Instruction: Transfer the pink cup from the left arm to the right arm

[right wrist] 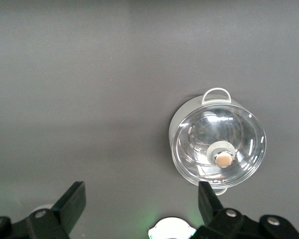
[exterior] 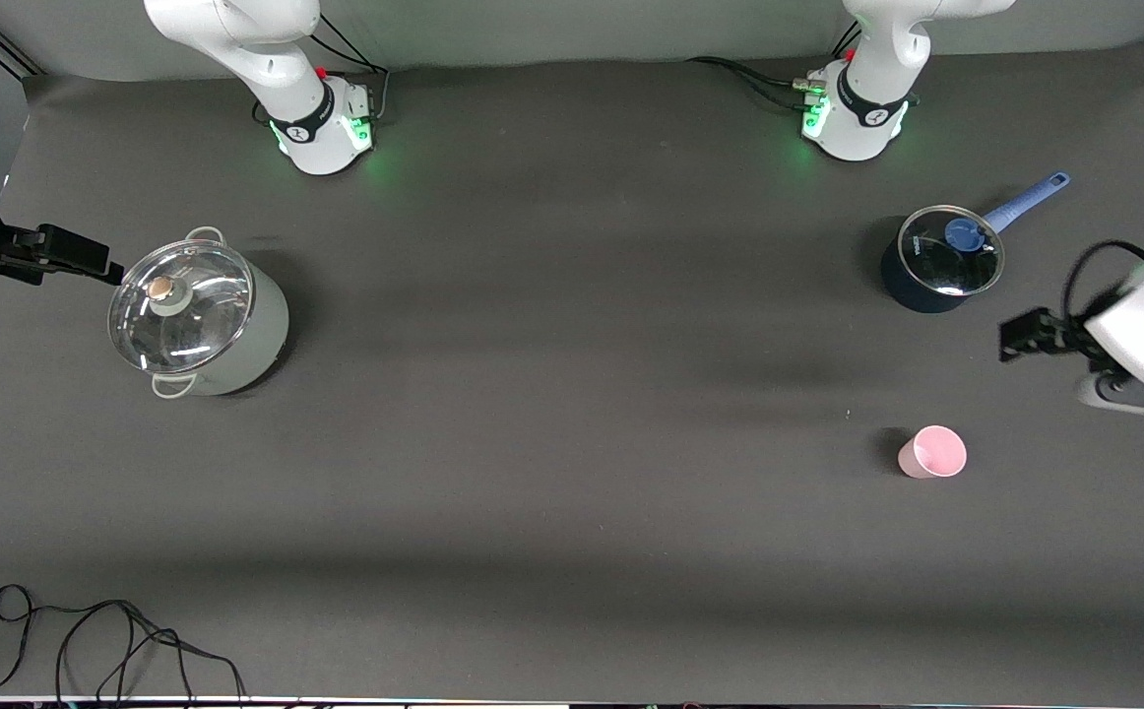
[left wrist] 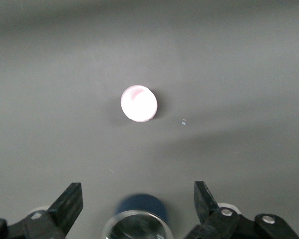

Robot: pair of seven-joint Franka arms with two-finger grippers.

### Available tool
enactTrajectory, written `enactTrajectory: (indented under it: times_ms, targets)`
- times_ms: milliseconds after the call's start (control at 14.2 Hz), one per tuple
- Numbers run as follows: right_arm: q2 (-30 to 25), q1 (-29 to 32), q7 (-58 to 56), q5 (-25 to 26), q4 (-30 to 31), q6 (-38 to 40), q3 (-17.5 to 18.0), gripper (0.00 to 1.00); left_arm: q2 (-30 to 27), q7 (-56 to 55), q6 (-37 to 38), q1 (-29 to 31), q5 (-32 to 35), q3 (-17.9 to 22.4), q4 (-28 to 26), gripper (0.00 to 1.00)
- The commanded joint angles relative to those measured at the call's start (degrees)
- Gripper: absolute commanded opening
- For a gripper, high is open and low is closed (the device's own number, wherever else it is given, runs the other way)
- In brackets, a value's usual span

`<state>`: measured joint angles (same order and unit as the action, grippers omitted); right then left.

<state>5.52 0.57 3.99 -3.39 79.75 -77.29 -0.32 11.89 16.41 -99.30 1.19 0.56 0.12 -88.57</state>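
Observation:
The pink cup stands upright on the dark table toward the left arm's end, nearer to the front camera than the blue saucepan. It shows from above in the left wrist view. My left gripper hangs open and empty in the air over the table beside the saucepan, well apart from the cup; its fingers are spread wide in the left wrist view. My right gripper hangs open and empty by the big lidded pot at the right arm's end; its fingers are wide apart in the right wrist view.
A dark blue saucepan with a glass lid and blue handle stands farther from the front camera than the cup, and shows in the left wrist view. A pale pot with a glass lid stands at the right arm's end. Black cables lie at the front edge.

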Motion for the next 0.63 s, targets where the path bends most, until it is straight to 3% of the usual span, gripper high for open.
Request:
enactTrajectory:
  times_ms: [0, 353, 564]
  targets:
    - [0.01, -0.3, 0.85, -0.22, -0.21, 0.38, -0.03, 1.0, 3.12, 15.0, -2.02, 4.77, -6.41, 0.05, 2.44, 1.0]
    - [0.01, -0.3, 0.93, -0.13, -0.21, 0.38, -0.03, 1.0, 12.26, 51.54, -2.21, 16.46, -28.82, 0.05, 2.0, 1.0]
    - [0.01, -0.39, 0.85, -0.13, -0.21, 0.38, -0.03, 1.0, 18.49, 69.05, -1.86, 20.6, -37.53, -0.04, 1.91, 1.0]
